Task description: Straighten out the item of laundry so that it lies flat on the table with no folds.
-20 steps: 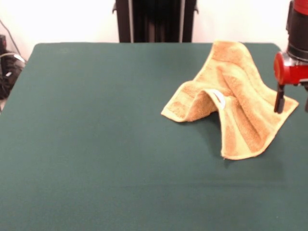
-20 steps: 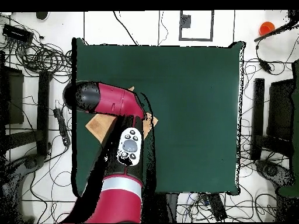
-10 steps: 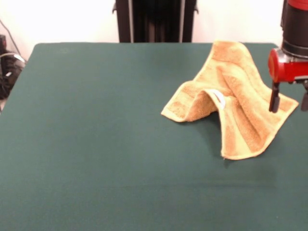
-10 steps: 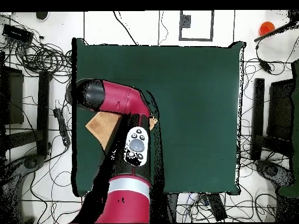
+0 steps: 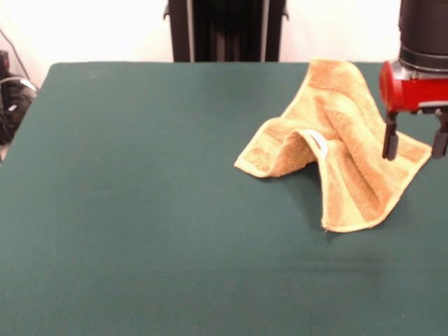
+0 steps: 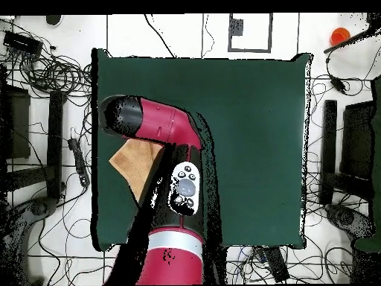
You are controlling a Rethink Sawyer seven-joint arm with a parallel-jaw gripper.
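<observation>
Hand (image 5: 413, 143) position is the main change: against the earlier front view it sits higher and a little further left, its two dark fingers (image 5: 390, 143) now hanging over the towel's right part instead of low at its right corner. The fingers stand apart with nothing between them, so the hand is released. Above them are the red wrist block and a black cylindrical housing. In the overhead view the red arm (image 6: 152, 126) has swung further over the cloth than before, leaving a larger triangle of towel (image 6: 134, 164) uncovered on its left side.

The towel (image 5: 343, 140) itself has not shifted. It is golden-orange terry, nubbly in texture, with paler woven bands running along it. It lies on the right part of the tabletop (image 5: 140, 210), toward the far edge, humped into a tent-like ridge with an arched fold open toward the camera. A small white label (image 5: 318, 143) shows at that arch. One hemmed corner lies flat at the near right. The tabletop is plain dark green, matte and felt-like.
</observation>
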